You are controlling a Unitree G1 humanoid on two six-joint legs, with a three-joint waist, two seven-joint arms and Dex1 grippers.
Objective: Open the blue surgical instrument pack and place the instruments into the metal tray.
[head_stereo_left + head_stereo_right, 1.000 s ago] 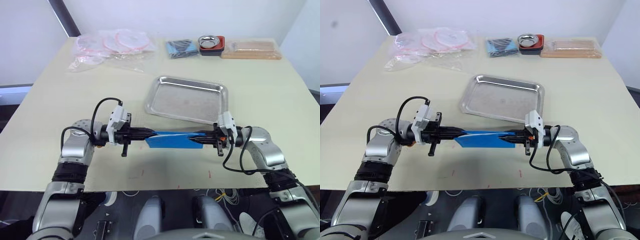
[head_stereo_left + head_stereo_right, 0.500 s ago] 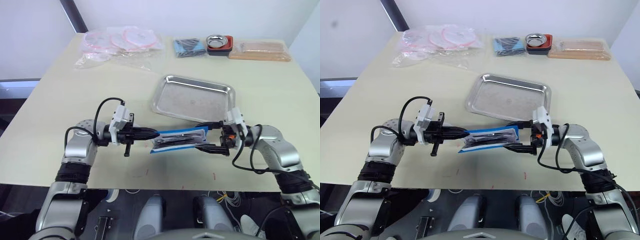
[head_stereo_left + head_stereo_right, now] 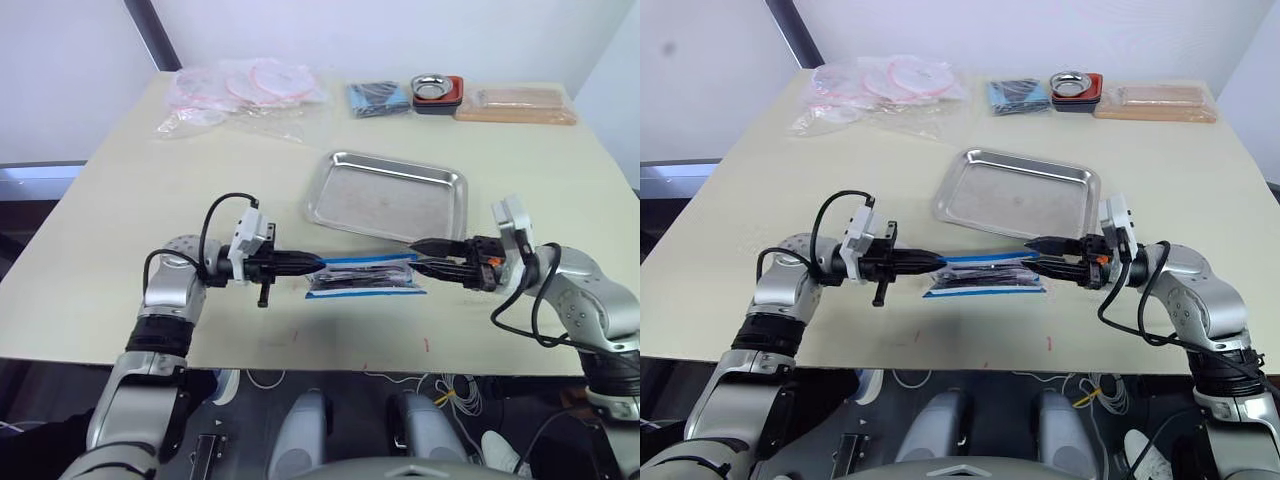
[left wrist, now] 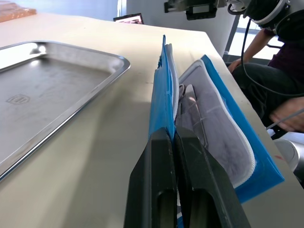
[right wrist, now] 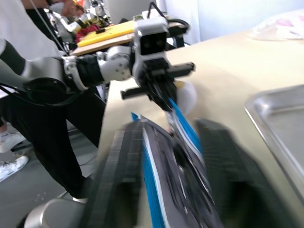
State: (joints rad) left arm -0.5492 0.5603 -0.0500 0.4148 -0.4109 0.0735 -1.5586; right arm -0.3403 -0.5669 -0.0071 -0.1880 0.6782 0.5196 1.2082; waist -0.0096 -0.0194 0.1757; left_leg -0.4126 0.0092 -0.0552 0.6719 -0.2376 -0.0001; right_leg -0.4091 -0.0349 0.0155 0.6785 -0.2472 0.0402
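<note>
Nearest the front edge of the bench point(image 3: 120, 200), the blue surgical instrument pack point(image 3: 365, 278) lies partly unfolded, just short of the metal tray's near rim. One flap stands on edge, bright blue outside; the other leans away and exposes a pale grey-white lining. Dark slim instruments point(image 3: 362, 283) lie inside the opened pack; their individual types cannot be told.

The left gripper point(image 3: 312, 262) points across the bench toward the right arm, its two black fingers pressed together on the upright blue flap at the pack's left end; the left wrist view confirms the flap pinched between them. The right gripper point(image 3: 420, 246) sits at the pack's right end, fingers spread with a clear gap between them. In the right wrist view the pack lies between those fingers, untouched as far as can be seen.

Beyond the pack, toward the middle of the bench, the metal tray point(image 3: 388, 196) rests flat and holds nothing.

Along the far edge: clear plastic bags with pink rings point(image 3: 243, 90) toward the far left corner, a dark blue cloth bundle point(image 3: 379, 97) near the middle, a small steel bowl on a red-black base point(image 3: 437, 92) just beside it, and a flat tan packet point(image 3: 517, 103) toward the far right corner.

A person point(image 5: 33, 71) in dark trousers shows beside the bench in the wrist views.
</note>
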